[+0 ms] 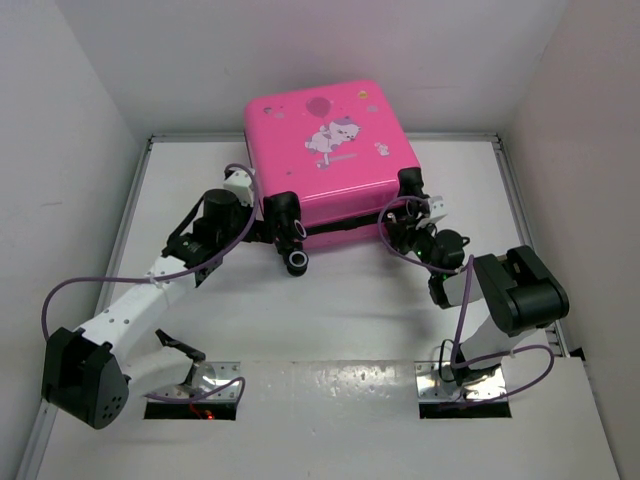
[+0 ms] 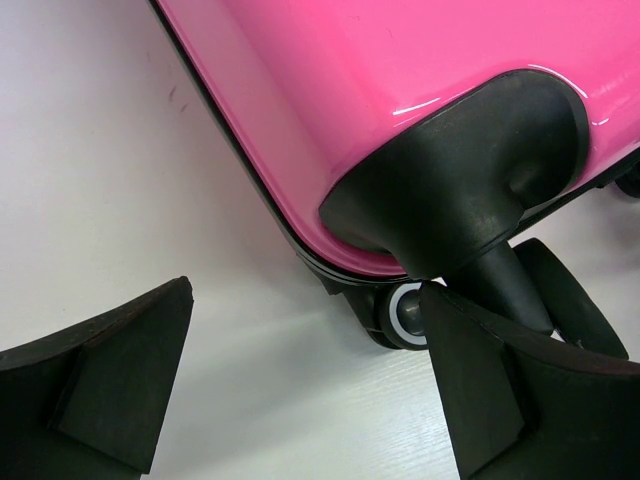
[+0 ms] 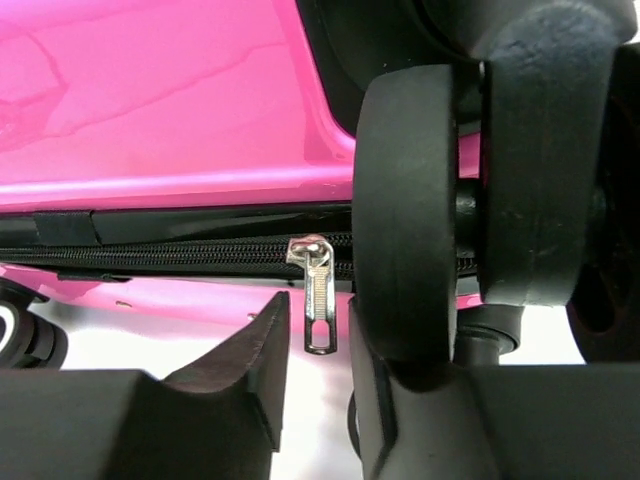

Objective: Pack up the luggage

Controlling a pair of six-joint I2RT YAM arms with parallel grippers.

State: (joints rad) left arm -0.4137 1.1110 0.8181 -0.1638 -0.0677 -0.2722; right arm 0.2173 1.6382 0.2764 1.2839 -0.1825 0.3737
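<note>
The pink luggage (image 1: 330, 150) lies closed and flat at the far middle of the table, cartoon print up. Its zip track (image 3: 180, 258) looks closed. My left gripper (image 1: 258, 222) is open and empty beside the case's front-left corner (image 2: 330, 90); its fingers straddle bare table next to a black wheel (image 2: 405, 315). My right gripper (image 1: 402, 228) is at the front-right corner. In the right wrist view its jaws (image 3: 318, 312) stand a small gap apart, with the silver zipper pull (image 3: 317, 265) hanging between them. It is not pinched. A black wheel (image 3: 405, 200) sits just right of it.
The white table (image 1: 350, 320) is bounded by white walls at left, right and back. Another wheel (image 1: 297, 262) sticks out from the case's near edge. Purple cables loop along both arms. Two metal base plates (image 1: 455, 380) sit at the near edge.
</note>
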